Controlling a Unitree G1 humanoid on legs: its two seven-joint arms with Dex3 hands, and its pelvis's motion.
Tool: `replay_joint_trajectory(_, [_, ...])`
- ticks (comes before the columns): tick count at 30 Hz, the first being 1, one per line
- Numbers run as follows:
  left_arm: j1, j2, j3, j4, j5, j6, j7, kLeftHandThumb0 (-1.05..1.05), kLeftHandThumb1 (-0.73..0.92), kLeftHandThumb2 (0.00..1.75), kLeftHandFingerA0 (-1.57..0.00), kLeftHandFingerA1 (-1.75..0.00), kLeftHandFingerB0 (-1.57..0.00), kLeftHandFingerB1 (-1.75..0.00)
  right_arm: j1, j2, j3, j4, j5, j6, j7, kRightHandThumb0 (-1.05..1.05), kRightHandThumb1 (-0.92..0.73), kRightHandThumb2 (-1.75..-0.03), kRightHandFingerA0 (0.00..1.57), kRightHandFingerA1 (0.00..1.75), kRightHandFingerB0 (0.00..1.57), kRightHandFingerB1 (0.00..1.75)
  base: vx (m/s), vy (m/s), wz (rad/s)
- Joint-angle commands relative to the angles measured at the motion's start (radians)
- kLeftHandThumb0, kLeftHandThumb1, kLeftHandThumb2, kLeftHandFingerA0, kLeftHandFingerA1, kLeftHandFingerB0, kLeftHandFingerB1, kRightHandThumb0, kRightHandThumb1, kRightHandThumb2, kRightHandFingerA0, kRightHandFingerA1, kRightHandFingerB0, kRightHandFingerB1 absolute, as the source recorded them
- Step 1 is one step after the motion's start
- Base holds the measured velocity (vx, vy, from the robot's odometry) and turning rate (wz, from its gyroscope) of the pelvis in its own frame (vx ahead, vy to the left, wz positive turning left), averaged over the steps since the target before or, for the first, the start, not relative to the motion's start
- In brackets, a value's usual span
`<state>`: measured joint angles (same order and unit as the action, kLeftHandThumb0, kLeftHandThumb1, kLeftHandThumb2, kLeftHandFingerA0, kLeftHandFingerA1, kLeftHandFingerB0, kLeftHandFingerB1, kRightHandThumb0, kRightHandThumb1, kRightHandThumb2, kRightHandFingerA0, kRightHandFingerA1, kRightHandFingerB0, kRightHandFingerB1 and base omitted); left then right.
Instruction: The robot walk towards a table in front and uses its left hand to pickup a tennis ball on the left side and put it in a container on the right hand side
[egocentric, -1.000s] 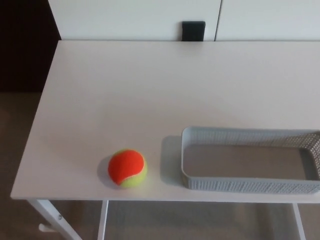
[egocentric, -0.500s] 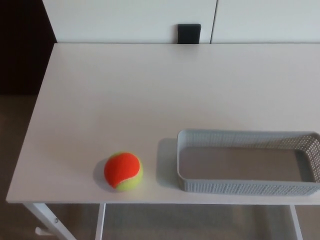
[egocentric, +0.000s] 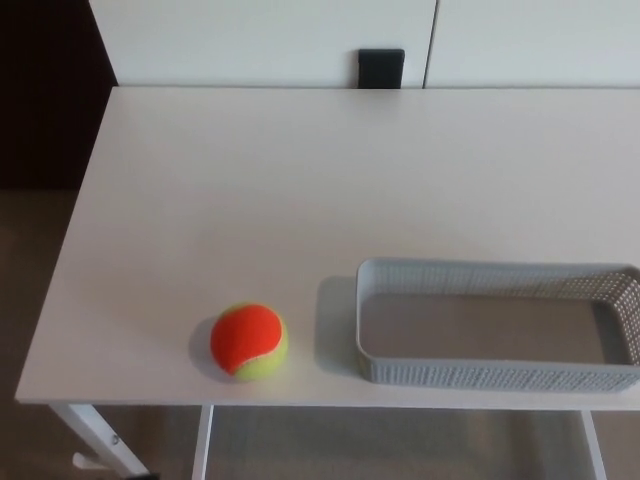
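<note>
head view, looking down on a white table.

- tennis ball: orange-red over most of the visible face, with a yellow-green patch at lower right. it sits on the table close to the front edge, toward the front left corner but well in from the left edge. it rests on the surface with a soft shadow on its left, and nothing touches it.
- container: a grey, low, rectangular basket with perforated walls. its long side runs along the front edge toward the front right corner, and its right end is cut by the picture's edge. it stands upright and flat on the table.
- ball to container: the ball lies just beside the container's left end, with a strip of bare table between them. they are not touching, and the ball is outside the container.
- far edge of table: a small black block stands against white panels behind.
- under the front left corner: white table legs over a brownish floor.
- left hand: out of frame. right hand: out of frame. cannot tell whether the fingers are released, clenched or grasping.
</note>
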<state>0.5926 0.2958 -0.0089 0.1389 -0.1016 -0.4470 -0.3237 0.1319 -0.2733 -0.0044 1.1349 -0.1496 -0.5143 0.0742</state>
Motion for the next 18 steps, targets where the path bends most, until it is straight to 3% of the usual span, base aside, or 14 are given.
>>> replay_joint_trajectory(1, [0.131, 0.227, 0.133, -0.98, -0.475, -0.098, -0.083, -0.6, 0.42, 0.7, -0.13, -0.37, -0.08, -0.36, -0.013, -0.011, -0.007, 0.006, 0.014, 0.006, 0.017, -0.18, -0.45, -0.89, 0.52, 0.7, 0.29, 0.56, 0.0, 0.0, 0.0])
replay_joint_trajectory(2, [0.076, 0.217, 0.156, -0.992, -0.461, -0.057, -0.04, -0.32, 0.34, 0.9, 0.0, -0.49, 0.0, -0.49, -0.028, -0.01, -0.009, 0.009, 0.015, 0.011, 0.016, -0.21, -0.63, -0.58, 0.59, 0.72, 0.4, 0.48, 0.0, 0.0, 0.0])
replay_joint_trajectory(3, [0.023, 0.208, 0.178, -1.005, -0.445, -0.011, 0.003, -0.32, 0.34, 0.9, 0.0, -0.49, 0.0, -0.49, -0.044, -0.009, -0.01, 0.013, 0.016, 0.017, 0.013, -0.21, -0.63, -0.58, 0.59, 0.72, 0.4, 0.48, 0.0, 0.0, 0.0])
replay_joint_trajectory(4, [-0.004, 0.206, 0.186, -1.008, -0.438, 0.013, 0.014, -0.57, 0.39, 0.71, -0.06, -0.39, -0.05, -0.35, -0.046, -0.01, -0.011, 0.012, 0.016, 0.021, 0.013, -0.22, -0.63, -0.58, 0.59, 0.7, 0.4, 0.47, 0.0, 0.0, 0.0])
replay_joint_trajectory(5, [-0.026, 0.207, 0.191, -1.007, -0.433, 0.031, 0.02, -0.57, 0.39, 0.71, -0.06, -0.39, -0.05, -0.35, -0.045, -0.011, -0.011, 0.008, 0.017, 0.026, 0.014, -0.22, -0.63, -0.58, 0.59, 0.7, 0.4, 0.47, 0.0, 0.0, 0.0])
replay_joint_trajectory(6, [-0.059, 0.195, 0.187, -0.993, -0.412, 0.051, 0.029, -0.54, 0.52, 0.57, -0.13, -0.33, -0.1, -0.23, -0.044, -0.013, -0.012, 0.008, 0.017, 0.026, 0.016, -0.2, -0.64, -0.59, 0.56, 0.67, 0.39, 0.47, 0.0, 0.0, 0.0])
replay_joint_trajectory(8, [-0.101, 0.176, 0.181, -0.974, -0.383, 0.078, 0.041, -0.54, 0.52, 0.57, -0.13, -0.33, -0.1, -0.23, -0.042, -0.016, -0.012, 0.008, 0.018, 0.026, 0.018, -0.2, -0.64, -0.59, 0.56, 0.67, 0.39, 0.47, 0.0, 0.0, 0.0])
replay_joint_trajectory(9, [-0.172, 0.158, 0.179, -0.92, -0.319, 0.11, 0.052, -0.55, 0.53, 0.58, -0.15, -0.33, -0.09, -0.23, -0.054, -0.012, -0.013, 0.011, 0.02, 0.03, 0.02, -0.18, -0.45, -0.88, 0.53, 0.71, 0.29, 0.56, 0.0, 0.0, 0.0])
replay_joint_trajectory(10, [-0.229, 0.148, 0.181, -0.877, -0.235, 0.146, 0.062, -0.65, 0.41, 0.77, -0.03, -0.4, -0.02, -0.24, -0.063, -0.011, -0.01, 0.017, 0.016, 0.033, 0.019, -0.22, -0.63, -0.58, 0.57, 0.68, 0.39, 0.47, 0.0, 0.0, 0.0])
replay_joint_trajectory(13, [-0.313, 0.138, 0.18, -0.824, -0.095, 0.207, 0.067, -0.64, 0.4, 0.78, -0.05, -0.34, -0.05, -0.24, -0.081, -0.012, -0.006, 0.026, 0.012, 0.047, 0.023, -0.22, -0.63, -0.58, 0.56, 0.67, 0.39, 0.46, 0.0, 0.0, 0.0])
replay_joint_trajectory(16, [-0.423, 0.121, 0.147, -0.699, 0.076, 0.205, 0.07, -0.77, 0.45, 0.78, -0.12, -0.3, -0.11, -0.14, -0.088, -0.01, 0.003, 0.009, 0.002, 0.058, 0.013, -0.2, -0.64, -0.58, 0.57, 0.63, 0.4, 0.45, 0.0, 0.0, 0.0])
replay_joint_trajectory(17, [-0.465, 0.119, 0.128, -0.635, 0.121, 0.203, 0.074, -0.76, 0.46, 0.8, -0.11, -0.24, -0.11, -0.1, -0.097, -0.007, -0.004, 0.011, 0.011, 0.057, 0.02, -0.17, -0.45, -0.88, 0.53, 0.7, 0.29, 0.55, 0.0, 0.0, 0.0])
replay_joint_trajectory(18, [-0.486, 0.115, 0.117, -0.602, 0.146, 0.203, 0.078, -0.75, 0.45, 0.8, -0.11, -0.24, -0.1, -0.1, -0.103, -0.006, -0.007, 0.015, 0.015, 0.057, 0.023, -0.2, -0.63, -0.58, 0.58, 0.65, 0.4, 0.45, 0.0, 0.0, 0.0])
